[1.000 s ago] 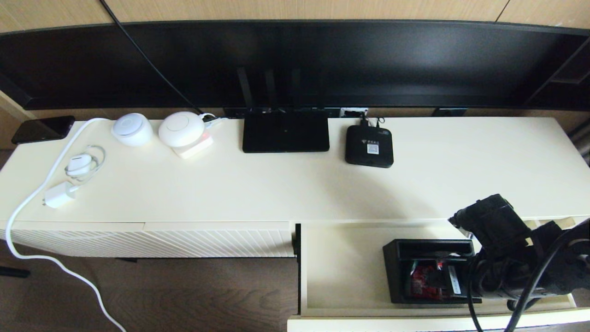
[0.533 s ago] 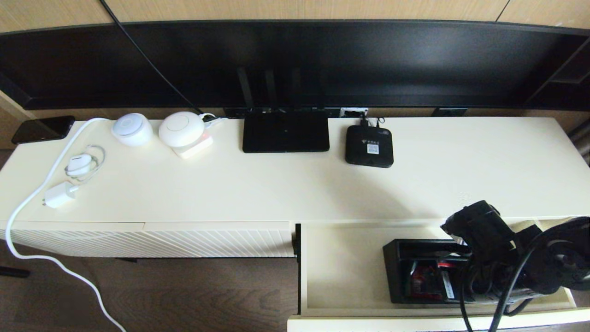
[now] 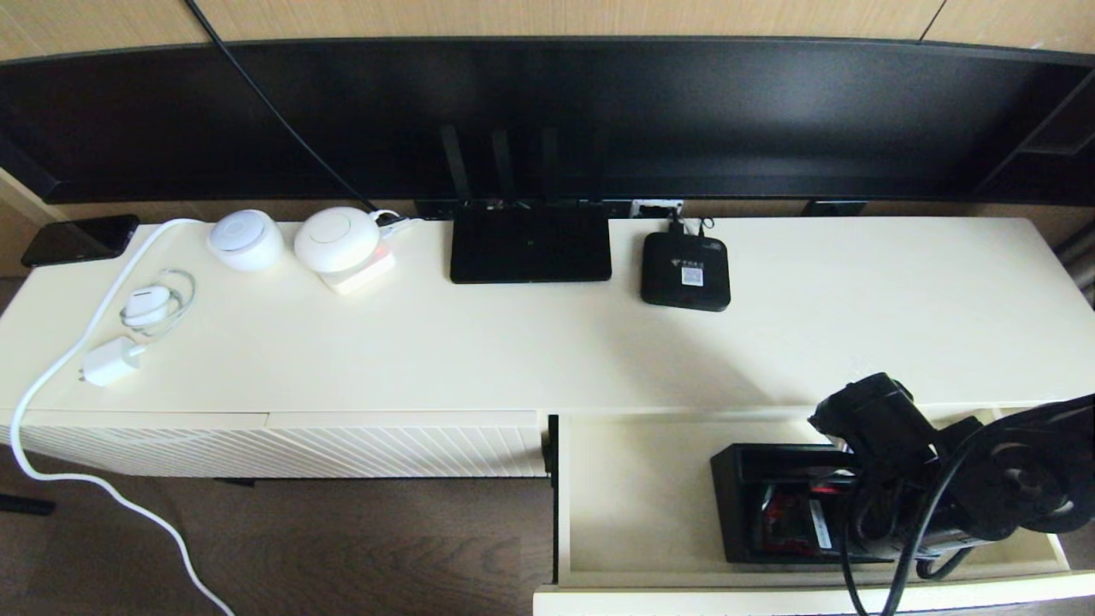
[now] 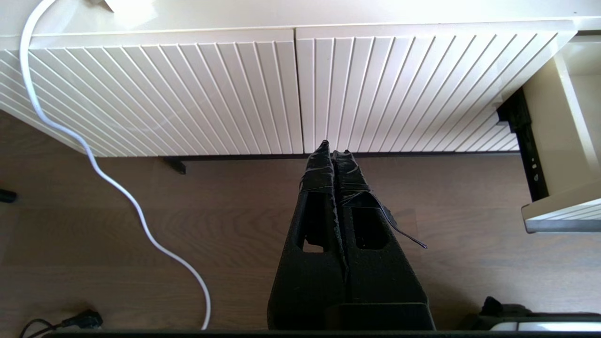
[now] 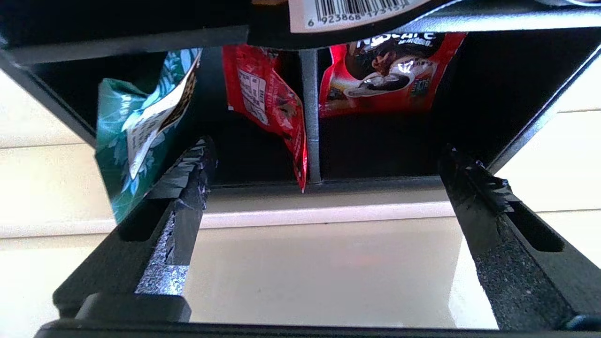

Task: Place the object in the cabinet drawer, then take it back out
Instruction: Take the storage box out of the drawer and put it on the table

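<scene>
1. Cream cabinet top (image 3: 479,351) carries, from the left, a white cable (image 3: 60,368), a router (image 3: 530,246) and a small set-top box (image 3: 685,270); none concern this task.
2. Left gripper (image 4: 334,151) is parked low before the closed ribbed panel (image 4: 188,94), fingers pressed together, holding nothing.
3. Drawer (image 3: 637,496) stands pulled out at right; the box (image 3: 774,505) rests inside on its floor.
4. Right gripper (image 5: 324,162) is at the box's right end, spread wide, gripping nothing.
5. I judge the box placed and the removal step beginning; the next move calls for straddling a box wall and clamping before lifting.
6. Right wrist view alone shows the spread fingers (image 5: 185,188), a green packet (image 5: 136,126) and red packets (image 5: 263,98). Head view hides those fingers behind the arm.
</scene>
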You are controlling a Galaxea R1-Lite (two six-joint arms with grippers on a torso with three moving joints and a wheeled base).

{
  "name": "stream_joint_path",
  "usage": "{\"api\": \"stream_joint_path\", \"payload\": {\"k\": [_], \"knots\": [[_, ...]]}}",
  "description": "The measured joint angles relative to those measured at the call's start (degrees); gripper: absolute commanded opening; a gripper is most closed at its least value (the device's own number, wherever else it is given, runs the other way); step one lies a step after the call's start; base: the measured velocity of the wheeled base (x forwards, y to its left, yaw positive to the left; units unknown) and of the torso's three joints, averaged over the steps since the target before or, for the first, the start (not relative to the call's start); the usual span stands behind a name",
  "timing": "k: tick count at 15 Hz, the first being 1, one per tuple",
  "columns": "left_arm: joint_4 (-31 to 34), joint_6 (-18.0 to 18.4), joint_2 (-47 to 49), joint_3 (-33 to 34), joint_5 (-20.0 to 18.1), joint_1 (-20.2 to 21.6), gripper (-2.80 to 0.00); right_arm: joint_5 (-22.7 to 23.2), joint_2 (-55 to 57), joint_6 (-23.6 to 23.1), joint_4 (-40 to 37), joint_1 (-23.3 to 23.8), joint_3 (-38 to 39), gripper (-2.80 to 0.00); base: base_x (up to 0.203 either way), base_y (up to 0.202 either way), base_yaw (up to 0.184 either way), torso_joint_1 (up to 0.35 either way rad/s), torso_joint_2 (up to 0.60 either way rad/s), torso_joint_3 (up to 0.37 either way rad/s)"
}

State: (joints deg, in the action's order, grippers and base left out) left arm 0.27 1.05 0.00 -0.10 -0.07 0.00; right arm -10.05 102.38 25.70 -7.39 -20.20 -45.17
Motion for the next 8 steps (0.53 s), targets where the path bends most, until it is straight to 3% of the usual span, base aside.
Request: {"api": "stream_joint_path", "payload": {"k": [3, 4, 8], "knots": [[0.00, 0.00, 0.00, 0.00, -0.02, 0.00, -2.80, -0.06, 0.18, -0.03, -0.02, 0.02, -0.09, 0.00, 0.000, 0.000, 0.000, 0.000, 0.00, 0.000], [0.00, 0.00, 0.00, 0.00, -0.02, 0.00, -2.80, -0.03, 0.22, -0.02, -0.08, 0.02, 0.03, -2.80, 0.000, 0.000, 0.000, 0.000, 0.00, 0.000], [-0.02, -0.01, 0.00, 0.00, -0.02, 0.00, -2.80, -0.16, 0.46, -0.05, -0.05, -0.09, 0.05, -2.80, 0.000, 0.000, 0.000, 0.000, 0.00, 0.000]]}}
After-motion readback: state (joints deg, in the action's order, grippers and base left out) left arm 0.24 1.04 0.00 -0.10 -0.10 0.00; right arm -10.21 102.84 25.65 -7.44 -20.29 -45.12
